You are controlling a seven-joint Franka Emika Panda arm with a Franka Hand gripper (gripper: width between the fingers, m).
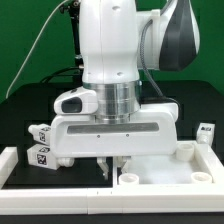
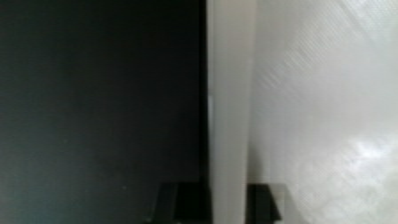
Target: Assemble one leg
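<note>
The hand is low over the table, its fingers standing on both sides of the edge wall of the white panel; they already press it. The leg lies untouched at the exterior view's left, partly hidden by the hand. To my judgement, the wall should be gripped squarely and the panel moved slowly, without sweeping the leg away.
</note>
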